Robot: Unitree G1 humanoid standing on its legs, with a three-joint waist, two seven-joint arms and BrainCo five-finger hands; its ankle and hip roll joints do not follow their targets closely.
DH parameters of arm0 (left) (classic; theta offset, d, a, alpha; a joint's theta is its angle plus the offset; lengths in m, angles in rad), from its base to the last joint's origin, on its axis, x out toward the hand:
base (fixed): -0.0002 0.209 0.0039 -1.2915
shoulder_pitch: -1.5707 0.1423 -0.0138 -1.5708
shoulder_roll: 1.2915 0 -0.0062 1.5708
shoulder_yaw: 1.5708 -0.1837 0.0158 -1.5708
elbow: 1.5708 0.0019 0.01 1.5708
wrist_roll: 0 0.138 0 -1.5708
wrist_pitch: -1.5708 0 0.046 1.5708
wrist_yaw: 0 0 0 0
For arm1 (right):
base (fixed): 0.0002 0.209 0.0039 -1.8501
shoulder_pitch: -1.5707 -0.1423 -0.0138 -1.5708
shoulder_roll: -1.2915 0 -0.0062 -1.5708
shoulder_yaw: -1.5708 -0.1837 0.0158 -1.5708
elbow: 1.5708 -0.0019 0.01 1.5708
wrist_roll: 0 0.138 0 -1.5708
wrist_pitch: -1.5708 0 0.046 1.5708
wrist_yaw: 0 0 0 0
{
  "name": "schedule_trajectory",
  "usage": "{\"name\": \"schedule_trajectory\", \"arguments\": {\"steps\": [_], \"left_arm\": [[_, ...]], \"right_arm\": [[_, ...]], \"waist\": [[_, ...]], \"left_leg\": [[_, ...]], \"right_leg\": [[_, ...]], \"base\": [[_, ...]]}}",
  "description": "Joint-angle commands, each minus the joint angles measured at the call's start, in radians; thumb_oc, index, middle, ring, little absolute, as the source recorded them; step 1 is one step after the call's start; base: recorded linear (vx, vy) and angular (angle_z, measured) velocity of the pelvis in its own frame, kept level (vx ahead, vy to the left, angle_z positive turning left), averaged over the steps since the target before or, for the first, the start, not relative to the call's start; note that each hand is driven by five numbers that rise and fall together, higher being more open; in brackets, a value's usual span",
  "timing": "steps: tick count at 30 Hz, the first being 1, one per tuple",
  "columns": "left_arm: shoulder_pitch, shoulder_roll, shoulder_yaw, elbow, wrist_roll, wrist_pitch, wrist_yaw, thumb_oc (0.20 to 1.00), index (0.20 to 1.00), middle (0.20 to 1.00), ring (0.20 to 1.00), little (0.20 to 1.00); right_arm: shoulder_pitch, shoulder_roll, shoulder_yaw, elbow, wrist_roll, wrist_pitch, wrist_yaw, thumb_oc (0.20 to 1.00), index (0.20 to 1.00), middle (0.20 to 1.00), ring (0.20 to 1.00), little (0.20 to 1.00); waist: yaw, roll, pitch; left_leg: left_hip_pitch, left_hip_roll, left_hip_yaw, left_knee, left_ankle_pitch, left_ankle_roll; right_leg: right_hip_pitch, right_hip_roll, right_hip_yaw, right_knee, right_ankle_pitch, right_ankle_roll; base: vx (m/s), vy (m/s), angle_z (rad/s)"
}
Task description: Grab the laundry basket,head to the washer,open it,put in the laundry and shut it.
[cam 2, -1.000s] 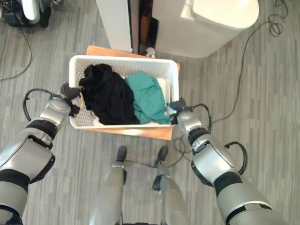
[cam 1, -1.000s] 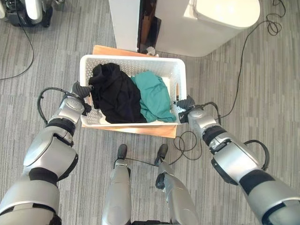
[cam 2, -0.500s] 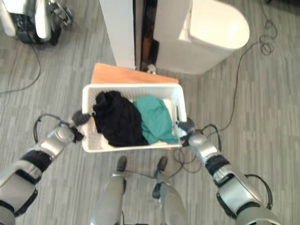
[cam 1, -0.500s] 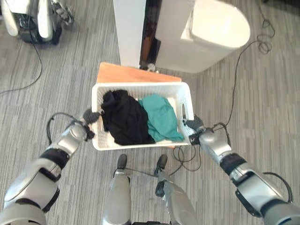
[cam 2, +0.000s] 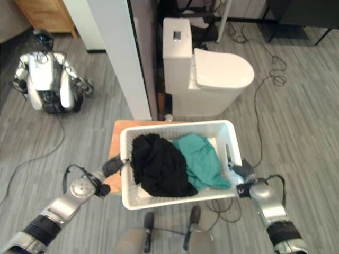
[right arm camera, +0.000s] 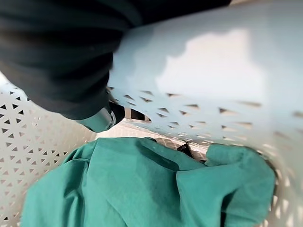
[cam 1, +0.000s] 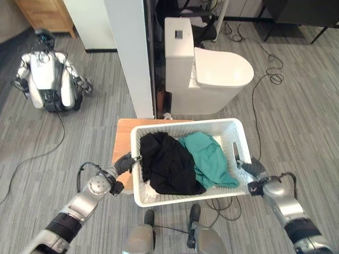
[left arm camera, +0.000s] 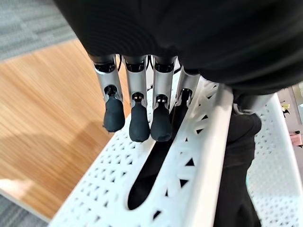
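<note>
The white laundry basket point(cam 1: 186, 129) hangs between the two hands above a low wooden tabletop point(cam 1: 123, 142). The left hand point(cam 1: 123, 164) holds the basket's side rim, its fingers outside the handle slot, and the right hand point(cam 1: 254, 170) hooks the opposite rim, thumb point(right arm camera: 101, 118) inside. Black clothing point(cam 1: 167, 165) lies nearer the left hand, a teal garment point(cam 1: 209, 159) nearer the right; no writing on any of it is legible.
</note>
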Motion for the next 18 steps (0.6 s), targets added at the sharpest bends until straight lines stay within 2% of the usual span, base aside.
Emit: {"name": "schedule_trajectory", "arguments": {"steps": [1,3,5,6,7,10,11,14,15,16,17,18], "left_arm": [[0.006,0.03,0.049,0.039,-0.001,-0.032,-0.003,0.2,0.2,0.2,0.2,0.2],[-0.004,0.009,0.037,0.053,0.021,-0.023,-0.017,0.2,0.2,0.2,0.2,0.2],[-0.005,0.009,0.036,0.054,0.022,-0.023,-0.017,0.2,0.2,0.2,0.2,0.2],[-0.02,0.01,0.039,0.061,0.033,-0.023,-0.017,0.2,0.2,0.2,0.2,0.2],[-0.026,0.01,0.042,0.066,0.033,-0.022,-0.016,0.2,0.2,0.2,0.2,0.2],[-0.049,0.021,0.056,0.065,0.044,-0.014,-0.006,0.2,0.2,0.2,0.2,0.2],[-0.053,0.03,0.066,0.066,0.045,-0.013,-0.006,0.2,0.2,0.2,0.2,0.2],[-0.019,0.045,0.102,0.06,0.04,-0.005,-0.013,0.2,0.2,0.2,0.2,0.2],[-0.003,0.051,0.117,0.062,0.037,-0.004,-0.018,0.2,0.2,0.2,0.2,0.2],[0.013,0.057,0.131,0.069,0.033,-0.006,-0.018,0.2,0.2,0.2,0.2,0.2],[0.036,0.064,0.151,0.08,0.023,-0.004,-0.016,0.2,0.2,0.2,0.2,0.2],[0.039,0.065,0.155,0.08,0.023,-0.005,-0.017,0.2,0.2,0.2,0.2,0.2]], "right_arm": [[0.033,-0.053,-0.104,-0.038,0.04,-0.032,0.039,0.2,0.2,0.2,0.2,0.2],[0.084,-0.026,-0.138,-0.071,0.05,-0.028,0.048,0.2,0.2,0.2,0.2,0.2],[0.085,-0.026,-0.139,-0.073,0.05,-0.027,0.048,0.2,0.2,0.2,0.2,0.2],[0.094,-0.016,-0.14,-0.088,0.053,-0.031,0.05,0.2,0.2,0.2,0.2,0.2],[0.099,-0.009,-0.136,-0.099,0.054,-0.03,0.053,0.2,0.2,0.2,0.2,0.2],[0.118,0.009,-0.144,-0.123,0.055,-0.033,0.049,0.2,0.2,0.2,0.2,0.2],[0.109,0.014,-0.138,-0.11,0.055,-0.037,0.044,0.2,0.2,0.2,0.2,0.2],[0.092,0.034,-0.115,-0.087,0.037,-0.03,0.05,0.2,0.2,0.2,0.2,0.2],[0.078,0.037,-0.105,-0.069,0.031,-0.027,0.048,0.2,0.2,0.2,0.2,0.2],[0.061,0.042,-0.085,-0.046,0.024,-0.026,0.046,0.2,0.2,0.2,0.2,0.2],[0.037,0.043,-0.059,-0.022,0.01,-0.021,0.049,0.2,0.2,0.2,0.2,0.2],[0.033,0.044,-0.055,-0.019,0.01,-0.022,0.049,0.2,0.2,0.2,0.2,0.2]], "waist": [[-0.007,-0.013,-0.119],[-0.03,-0.01,-0.12],[-0.026,-0.01,-0.119],[-0.038,-0.008,-0.107],[-0.041,-0.005,-0.098],[-0.038,0.009,-0.084],[-0.028,0.015,-0.087],[0.001,0.024,-0.11],[0.012,0.026,-0.121],[0.025,0.026,-0.131],[0.042,0.027,-0.147],[0.046,0.026,-0.147]], "left_leg": [[0.02,-0.028,-0.008,-0.032,-0.047,0.062],[0.041,-0.047,0.018,-0.04,-0.052,0.076],[0.042,-0.047,0.021,-0.04,-0.053,0.077],[0.041,-0.052,0.055,-0.031,-0.057,0.083],[0.04,-0.046,0.073,-0.025,-0.057,0.085],[0.023,-0.02,0.133,-0.006,-0.047,0.092],[0.012,-0.007,0.168,-0.001,-0.037,0.097],[0.01,0.019,0.247,-0.004,-0.031,0.103],[0.007,0.028,0.278,-0.003,-0.027,0.104],[0.016,0.034,0.3,-0.003,-0.045,0.098],[0.004,0.049,0.351,0.0,-0.031,0.096],[0.006,0.05,0.358,0.0,-0.032,0.096]], "right_leg": [[0.007,-0.074,0.015,0.108,-0.101,0.09],[-0.003,-0.092,0.04,0.111,-0.072,0.105],[-0.003,-0.092,0.044,0.111,-0.071,0.106],[-0.034,-0.109,0.043,0.122,-0.021,0.117],[-0.049,-0.114,0.03,0.134,-0.014,0.119],[-0.054,-0.102,-0.043,0.215,-0.083,0.09],[-0.047,-0.1,-0.09,0.266,-0.11,0.08],[-0.006,-0.1,-0.175,0.338,-0.176,0.057],[0.012,-0.103,-0.193,0.351,-0.188,0.054],[0.039,-0.108,-0.182,0.365,-0.211,0.069],[0.082,-0.127,-0.192,0.366,-0.204,0.074],[0.079,-0.127,-0.185,0.366,-0.203,0.075]], "base": [[-0.02,0.101,-0.21],[-0.07,0.156,-0.26],[-0.07,0.074,-0.26],[-0.14,0.073,-0.42],[-0.2,0.097,-0.67],[-0.22,0.081,-0.75],[-0.21,0.075,-0.68],[-0.18,0.021,-1.01],[-0.15,-0.05,-1.21],[-0.24,-0.124,-1.51],[-0.17,-0.106,-1.63],[-0.25,-0.142,-1.56]]}}
